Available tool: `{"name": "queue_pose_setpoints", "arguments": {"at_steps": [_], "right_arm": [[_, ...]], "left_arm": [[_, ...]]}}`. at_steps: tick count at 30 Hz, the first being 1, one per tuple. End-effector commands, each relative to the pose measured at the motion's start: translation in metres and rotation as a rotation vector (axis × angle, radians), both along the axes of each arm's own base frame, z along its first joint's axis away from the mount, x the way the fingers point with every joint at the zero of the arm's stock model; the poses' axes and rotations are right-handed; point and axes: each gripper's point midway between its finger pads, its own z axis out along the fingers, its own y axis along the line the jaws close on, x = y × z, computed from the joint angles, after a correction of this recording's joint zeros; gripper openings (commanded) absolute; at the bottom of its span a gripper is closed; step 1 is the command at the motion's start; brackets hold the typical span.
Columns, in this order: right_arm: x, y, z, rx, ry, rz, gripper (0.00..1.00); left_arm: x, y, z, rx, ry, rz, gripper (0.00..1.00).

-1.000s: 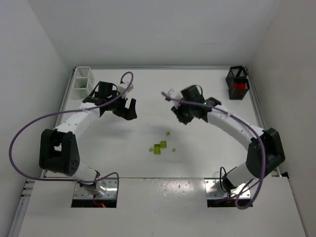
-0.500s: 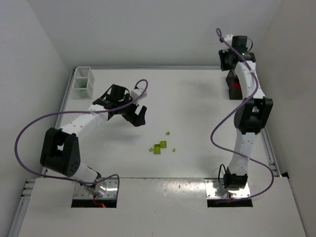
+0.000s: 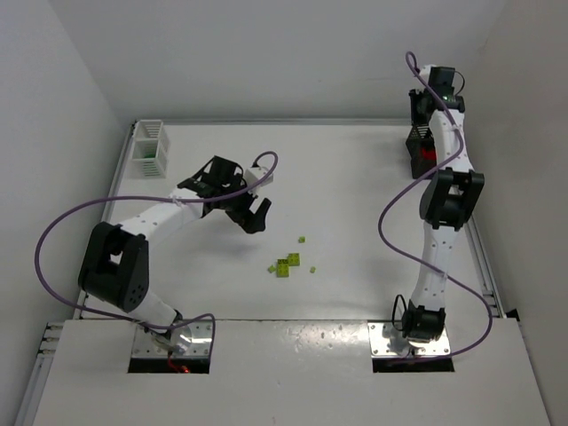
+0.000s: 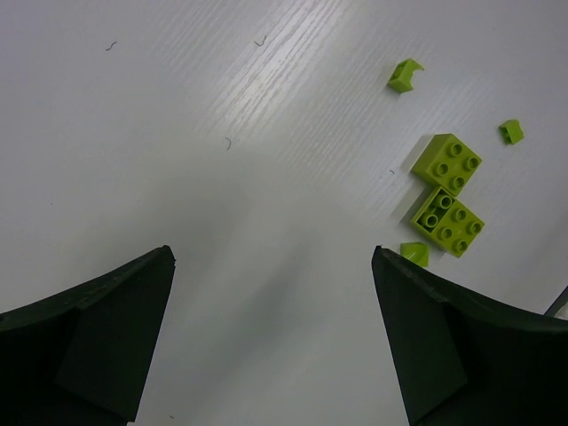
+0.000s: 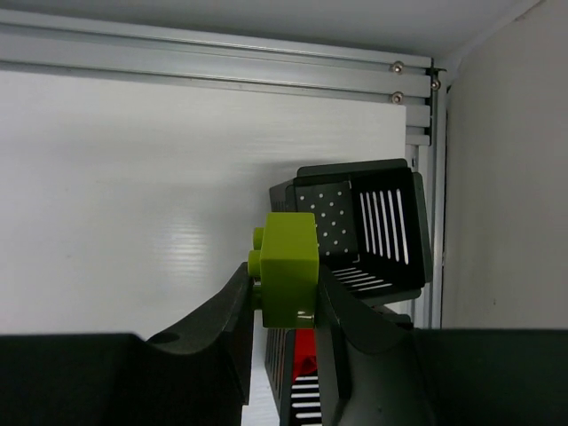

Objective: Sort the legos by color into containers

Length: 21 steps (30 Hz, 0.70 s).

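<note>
in the past second we have swung the right hand (image 5: 286, 297) from the middle of the worktop (image 3: 355, 177) to the black bin (image 5: 390, 222). it grips a lime brick (image 5: 286, 257), ready for release. the left hand (image 4: 272, 266), fully released, has neared the loose lime bricks (image 4: 448, 161).

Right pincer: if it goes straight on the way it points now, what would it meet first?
Most likely the black bin, which stands directly ahead of the right pincer and the lime brick it holds; how far is unclear.
</note>
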Motion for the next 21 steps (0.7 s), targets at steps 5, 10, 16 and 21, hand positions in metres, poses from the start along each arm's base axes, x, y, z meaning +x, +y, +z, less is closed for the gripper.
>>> {"name": "queue_pose_setpoints", "arguments": {"at_steps": [5,10,16,21], "right_arm": [[0.017,-0.041,0.012,-0.072,-0.095,-0.143,0.0],[0.016,-0.052,0.007,-0.09,-0.09,-0.175,0.06],[0.015,-0.06,0.003,-0.096,-0.089,-0.193,0.41],[0.011,-0.039,0.013,-0.008,-0.084,-0.121,0.56]], "left_arm": [[-0.003,-0.013,-0.003,0.004,-0.009,-0.048,1.0],[-0.008,-0.021,-0.004,0.024,-0.022,-0.075,1.0],[-0.007,-0.019,-0.005,0.03,-0.025,-0.069,1.0],[-0.005,-0.017,-0.006,0.046,-0.032,-0.056,1.0]]}}
